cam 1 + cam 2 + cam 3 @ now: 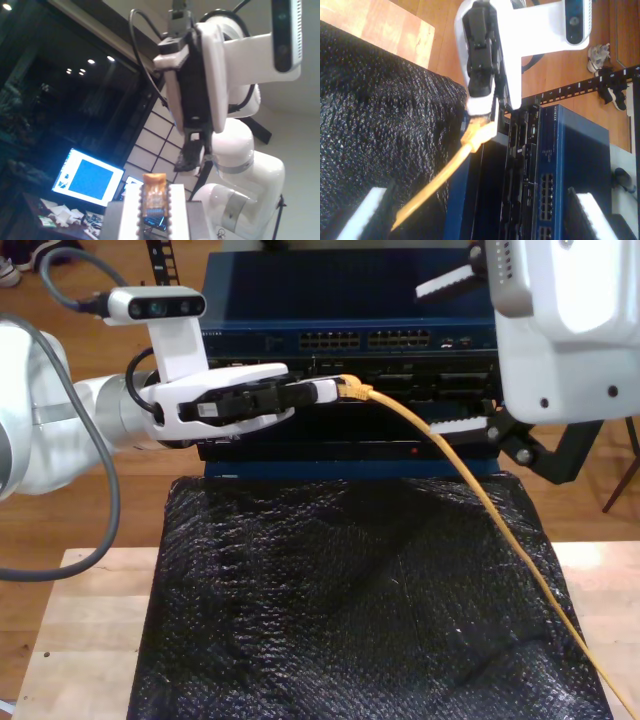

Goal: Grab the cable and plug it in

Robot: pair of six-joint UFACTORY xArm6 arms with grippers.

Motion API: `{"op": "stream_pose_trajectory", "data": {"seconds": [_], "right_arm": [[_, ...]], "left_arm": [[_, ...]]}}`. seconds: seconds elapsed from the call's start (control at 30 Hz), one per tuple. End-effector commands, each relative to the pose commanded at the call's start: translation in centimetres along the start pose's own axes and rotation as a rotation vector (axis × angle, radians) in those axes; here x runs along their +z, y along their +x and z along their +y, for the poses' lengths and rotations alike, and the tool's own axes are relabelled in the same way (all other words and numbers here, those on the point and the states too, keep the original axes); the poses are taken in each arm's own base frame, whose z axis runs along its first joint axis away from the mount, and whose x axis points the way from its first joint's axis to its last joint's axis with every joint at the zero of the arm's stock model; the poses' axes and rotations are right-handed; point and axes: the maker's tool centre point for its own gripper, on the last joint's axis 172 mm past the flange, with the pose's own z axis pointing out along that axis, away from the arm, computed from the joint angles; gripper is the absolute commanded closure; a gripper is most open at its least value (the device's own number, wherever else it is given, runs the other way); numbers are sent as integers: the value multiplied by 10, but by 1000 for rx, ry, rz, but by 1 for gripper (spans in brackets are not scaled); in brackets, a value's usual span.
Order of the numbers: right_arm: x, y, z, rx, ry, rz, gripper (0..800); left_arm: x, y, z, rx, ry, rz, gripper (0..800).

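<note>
My first gripper [335,390], arm level, has its jaws clamped on the cable [470,475] plug just before the blue switch [350,285]; my second gripper [460,350] gapes open nearby, empty

You see: cable [480,495] smooth yellow-orange plastic jacket, clear plastic plug [154,194]. Mat [350,610] black, rough, bubbly, faint sheen. Surface [85,630] light wood, matt. Arm shells [560,320] glossy white plastic. Network switch [340,290] blue painted metal, satin.
</note>
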Motion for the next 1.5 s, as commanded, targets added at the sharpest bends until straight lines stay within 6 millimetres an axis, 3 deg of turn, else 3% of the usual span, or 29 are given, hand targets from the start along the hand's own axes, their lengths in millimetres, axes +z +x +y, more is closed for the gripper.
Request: {"op": "stream_pose_trajectory", "data": {"seconds": [0.4,0.7,0.9,1.2,1.33,1.5], "right_arm": [[-3,6,-1,-15,-13,14,1],[33,32,-2,-69,-91,89,4],[43,26,-5,-64,-103,84,3],[33,23,-13,-75,-136,88,7],[43,13,-26,-86,-118,64,8],[45,7,-24,-101,-136,44,9]], "left_arm": [[2,0,5,-2,-23,0,793],[2,-1,5,-9,-24,0,793],[2,-1,6,-15,-25,-1,793],[3,-1,7,-42,-30,-1,793],[3,-1,8,-50,-33,-1,793],[4,1,14,-58,-50,-8,791]]}}
